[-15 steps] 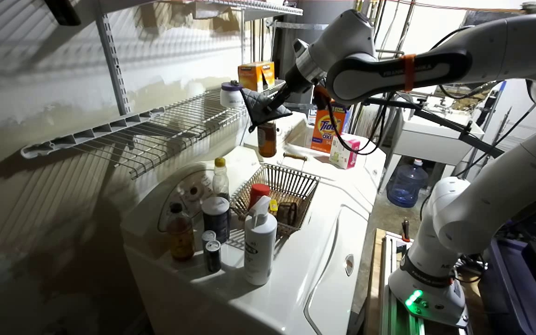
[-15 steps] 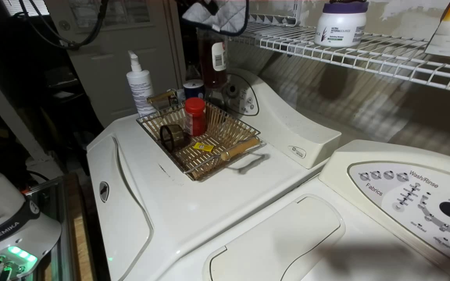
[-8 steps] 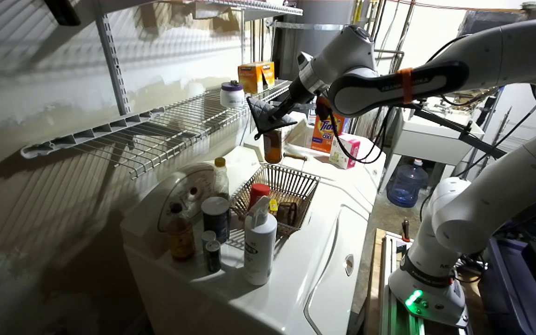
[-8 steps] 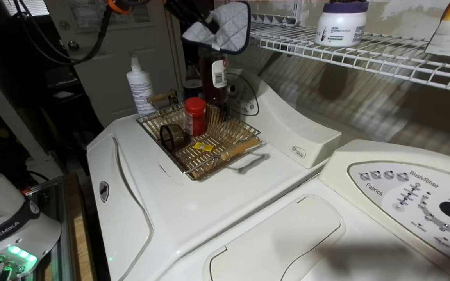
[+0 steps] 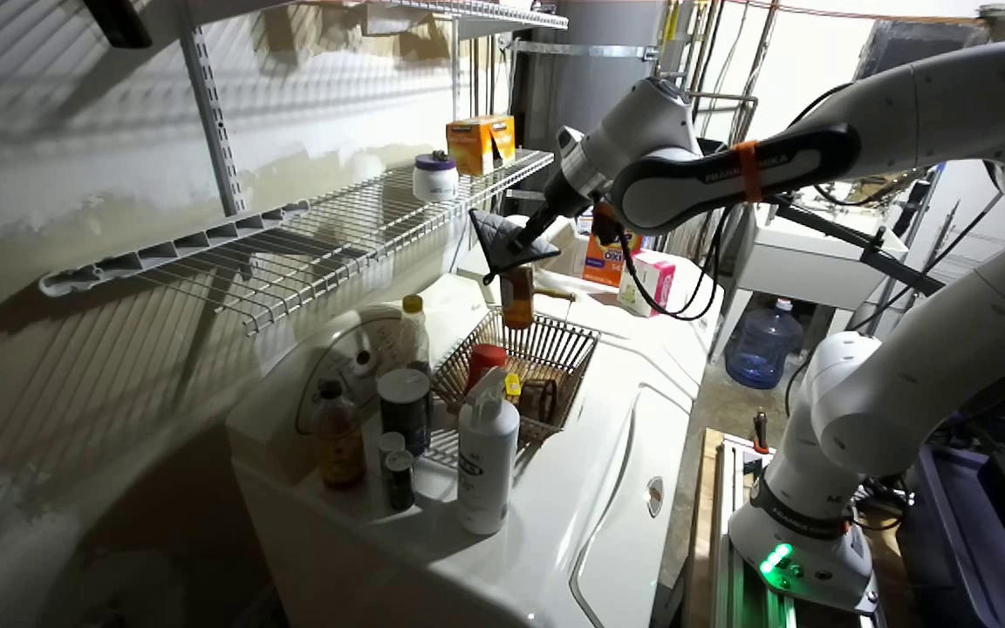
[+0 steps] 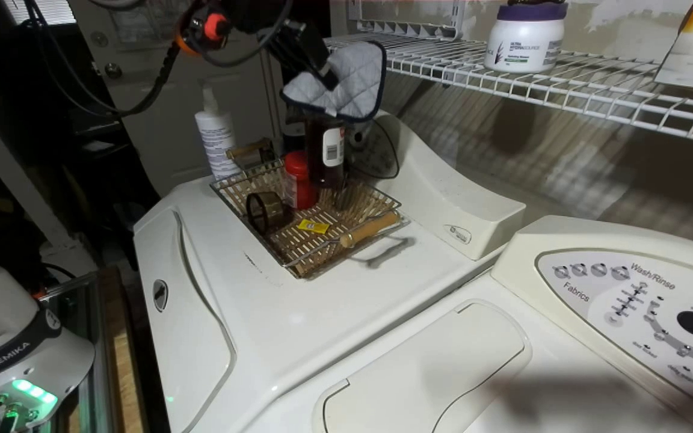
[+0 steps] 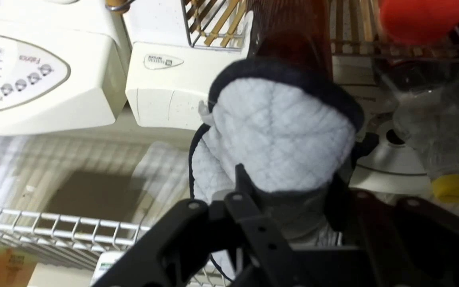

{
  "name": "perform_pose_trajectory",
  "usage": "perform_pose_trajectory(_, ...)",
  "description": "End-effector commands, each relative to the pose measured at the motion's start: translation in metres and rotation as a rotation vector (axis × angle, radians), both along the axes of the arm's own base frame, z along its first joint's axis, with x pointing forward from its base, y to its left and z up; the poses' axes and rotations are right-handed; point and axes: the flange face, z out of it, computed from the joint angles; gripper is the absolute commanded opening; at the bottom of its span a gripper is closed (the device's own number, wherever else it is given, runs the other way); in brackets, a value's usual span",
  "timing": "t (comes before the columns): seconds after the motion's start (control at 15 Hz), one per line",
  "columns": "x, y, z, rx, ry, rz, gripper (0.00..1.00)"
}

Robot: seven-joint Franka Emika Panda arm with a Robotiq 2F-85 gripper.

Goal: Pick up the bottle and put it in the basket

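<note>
The reddish-brown bottle (image 5: pixel 517 301) hangs nearly upright below my gripper (image 5: pixel 520 241). Its white label shows on the bottle in an exterior view (image 6: pixel 324 162). A quilted grey pot holder (image 6: pixel 355 78) wraps the bottle's top and hides its cap. In the wrist view my gripper (image 7: pixel 304 155) is shut on the bottle (image 7: pixel 293 28) through this pot holder. The wire-and-slat basket (image 5: pixel 568 349) is below the bottle. The bottle's base overlaps the basket (image 6: pixel 286 249) near its far end; I cannot tell whether it is below the rim.
In the basket are a red-capped jar (image 6: pixel 301 180), a brown cup (image 6: pixel 264 211) and a yellow packet (image 6: pixel 313 226). A white spray bottle (image 5: pixel 487 462), a yellow-capped bottle (image 5: pixel 415 336) and a black-capped amber bottle (image 5: pixel 338 436) stand beside it. A wire shelf (image 5: pixel 311 253) runs along the wall.
My gripper has moved down with the bottle and pot holder, bringing the bottle's base from above the basket to overlapping its far end. The basket has not moved.
</note>
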Motion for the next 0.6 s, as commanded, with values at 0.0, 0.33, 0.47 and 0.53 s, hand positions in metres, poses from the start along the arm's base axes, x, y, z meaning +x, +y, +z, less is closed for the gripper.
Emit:
perform_pose_trajectory(0.0,-0.005,-0.009,-0.029,0.03,-0.03,0.036,0.19)
perform_pose_trajectory(0.33,-0.009,-0.014,-0.064,0.013,-0.068,0.094,0.19)
perform_pose_trajectory(0.47,-0.011,-0.015,-0.075,0.016,-0.071,0.117,0.19)
perform_pose_trajectory(0.53,-0.011,-0.015,-0.08,0.018,-0.072,0.134,0.19)
